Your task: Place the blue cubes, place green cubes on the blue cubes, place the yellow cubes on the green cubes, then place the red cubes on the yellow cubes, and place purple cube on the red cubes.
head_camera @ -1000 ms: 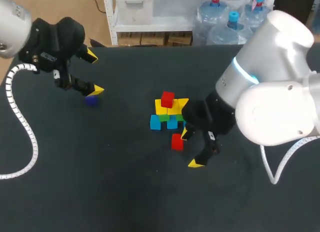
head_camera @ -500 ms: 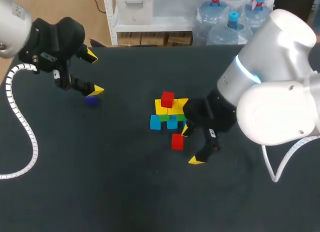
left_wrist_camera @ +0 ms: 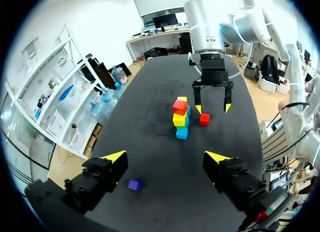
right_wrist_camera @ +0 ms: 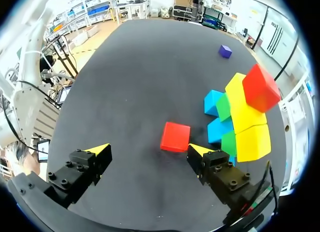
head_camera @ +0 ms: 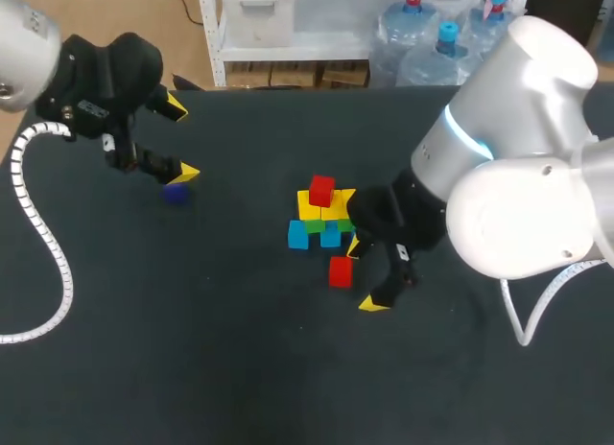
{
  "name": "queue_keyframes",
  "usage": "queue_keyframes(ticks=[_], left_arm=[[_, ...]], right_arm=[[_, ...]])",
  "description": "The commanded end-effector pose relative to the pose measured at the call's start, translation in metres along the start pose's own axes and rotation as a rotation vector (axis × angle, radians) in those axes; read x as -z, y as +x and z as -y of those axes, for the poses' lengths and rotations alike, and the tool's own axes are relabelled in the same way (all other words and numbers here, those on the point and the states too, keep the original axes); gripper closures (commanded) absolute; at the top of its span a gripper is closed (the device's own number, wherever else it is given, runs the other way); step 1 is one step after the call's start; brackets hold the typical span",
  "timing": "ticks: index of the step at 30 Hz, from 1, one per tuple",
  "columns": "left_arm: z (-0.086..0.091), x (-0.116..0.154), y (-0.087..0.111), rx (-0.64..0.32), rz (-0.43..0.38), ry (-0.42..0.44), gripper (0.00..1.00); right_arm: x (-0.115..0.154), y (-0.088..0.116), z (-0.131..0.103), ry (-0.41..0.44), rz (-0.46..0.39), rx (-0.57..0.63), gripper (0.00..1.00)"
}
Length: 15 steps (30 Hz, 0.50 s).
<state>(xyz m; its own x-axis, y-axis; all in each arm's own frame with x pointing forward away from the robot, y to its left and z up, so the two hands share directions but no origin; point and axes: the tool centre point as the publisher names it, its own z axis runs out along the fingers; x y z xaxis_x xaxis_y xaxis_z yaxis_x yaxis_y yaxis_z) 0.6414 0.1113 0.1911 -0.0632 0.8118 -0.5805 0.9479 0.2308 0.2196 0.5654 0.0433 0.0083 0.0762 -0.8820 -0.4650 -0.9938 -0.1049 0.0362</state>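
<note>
1. Red cube (head_camera: pixel 340 271) lies loose on the table (head_camera: pixel 240 349), just beside the cube stack (head_camera: pixel 324 220).
2. Right gripper (head_camera: pixel 363 276) hangs at it, fingers wide, empty.
3. Red layer seems in hand: next, straddle, close, lift onto the yellow cubes (head_camera: pixel 309 207).
4. Left gripper (head_camera: pixel 179 139), wide and empty, is near the purple cube (head_camera: pixel 175 193).

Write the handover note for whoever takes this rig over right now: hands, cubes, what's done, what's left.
Left hand: open, holding nothing; the purple cube lies on the table by its fingers.
Right hand: open; the loose red cube sits on the table just ahead of its fingers, not gripped.
Done: the stack has blue at the bottom, green, then yellow, with one red cube on top.
Left: place the loose red cube on the yellow, then the purple cube on the reds.
</note>
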Motion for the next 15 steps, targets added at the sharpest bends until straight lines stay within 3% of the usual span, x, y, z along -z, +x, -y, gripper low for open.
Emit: queue_keyframes(ticks=[1, 15], left_arm=[[0.0, 0.0, 0.001, 0.0, 0.002, 0.0, 0.0], [0.0, 0.0, 0.001, 0.0, 0.002, 0.0, 0.0]], right_arm=[[0.0, -0.005, -0.003, 0.022, -0.016, 0.0, 0.0], [0.001, -0.005, 0.011, 0.017, -0.025, 0.005, 0.0]])
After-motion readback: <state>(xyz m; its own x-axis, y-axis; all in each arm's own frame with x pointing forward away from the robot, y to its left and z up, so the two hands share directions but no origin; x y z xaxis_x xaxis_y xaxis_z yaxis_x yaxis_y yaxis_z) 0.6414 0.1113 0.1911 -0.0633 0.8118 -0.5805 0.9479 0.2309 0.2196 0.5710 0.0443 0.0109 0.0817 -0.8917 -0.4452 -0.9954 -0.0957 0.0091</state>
